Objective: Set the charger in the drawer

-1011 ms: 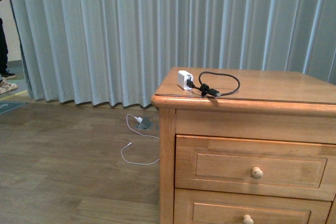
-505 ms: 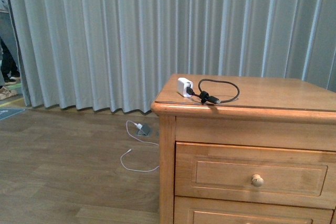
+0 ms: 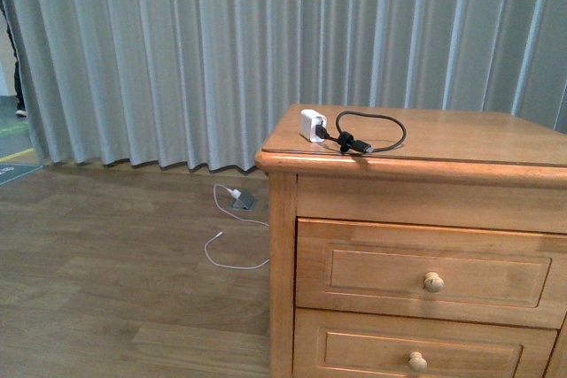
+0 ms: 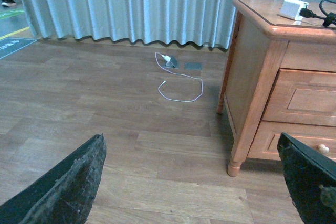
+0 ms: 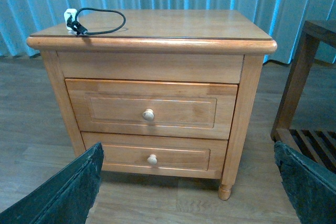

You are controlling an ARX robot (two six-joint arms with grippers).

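The charger (image 3: pixel 312 125), a small white cube with a black cable looped beside it, lies near the front left corner of the wooden cabinet's top (image 3: pixel 461 143). The right wrist view shows the charger (image 5: pixel 71 17) too, and the left wrist view catches its white cube (image 4: pixel 293 8). The drawer (image 3: pixel 425 272) is the upper one and is closed, with a round pale knob (image 3: pixel 433 282); in the right wrist view the drawer (image 5: pixel 115 109) is also shut. My left gripper (image 4: pixel 191 182) is open over the floor, left of the cabinet. My right gripper (image 5: pixel 189 182) is open, facing the cabinet front from a distance.
A similar lower drawer (image 5: pixel 181 157) sits under the upper one. A thin white cable with a plug (image 3: pixel 232 236) lies on the wooden floor by the grey curtain (image 3: pixel 177 50). A dark wooden piece of furniture (image 5: pixel 307 82) stands right of the cabinet.
The front view has shifted slightly up and down; the cabinet now sits a little higher in frame than half a second ago. The charger and the drawer have not moved.
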